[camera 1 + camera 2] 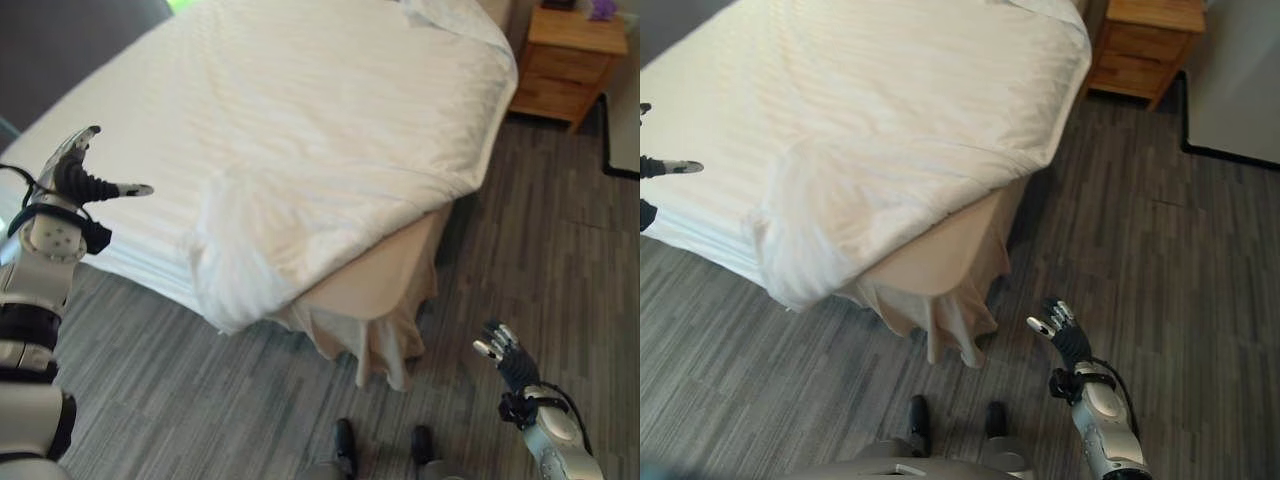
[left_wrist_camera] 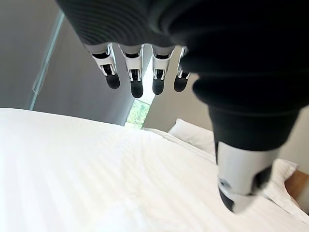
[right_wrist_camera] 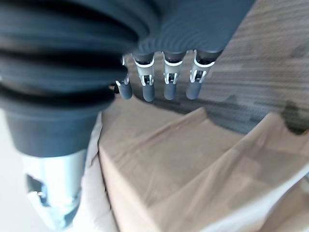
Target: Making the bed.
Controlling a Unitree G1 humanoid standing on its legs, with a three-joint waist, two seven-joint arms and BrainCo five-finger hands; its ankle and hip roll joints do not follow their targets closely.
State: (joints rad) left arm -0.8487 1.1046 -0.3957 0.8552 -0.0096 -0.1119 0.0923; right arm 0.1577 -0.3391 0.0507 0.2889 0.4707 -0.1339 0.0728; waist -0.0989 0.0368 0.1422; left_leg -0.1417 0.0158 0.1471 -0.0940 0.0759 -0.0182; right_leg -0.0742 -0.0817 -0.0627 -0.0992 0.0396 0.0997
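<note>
1. The left hand (image 1: 80,180) hangs above the near left edge of the bed (image 1: 90,255), fingers straight and spread, thumb out, holding nothing.
2. The duvet (image 1: 300,130) covers the mattress. At the near corner it bunches into a lump (image 1: 235,250) and hangs crooked.
3. Right of that, the beige skirt (image 1: 385,300) shows bare and droops to the floor (image 1: 520,240).
4. The right hand (image 1: 505,355) is low over the floor, well clear of the bed, fingers relaxed and empty.
5. Judgement: pinch the lump's hem with the left, bring the right to the exposed corner, then pull outward evenly so the duvet hides the skirt.
6. A nightstand (image 1: 570,60) stands beyond.
</note>
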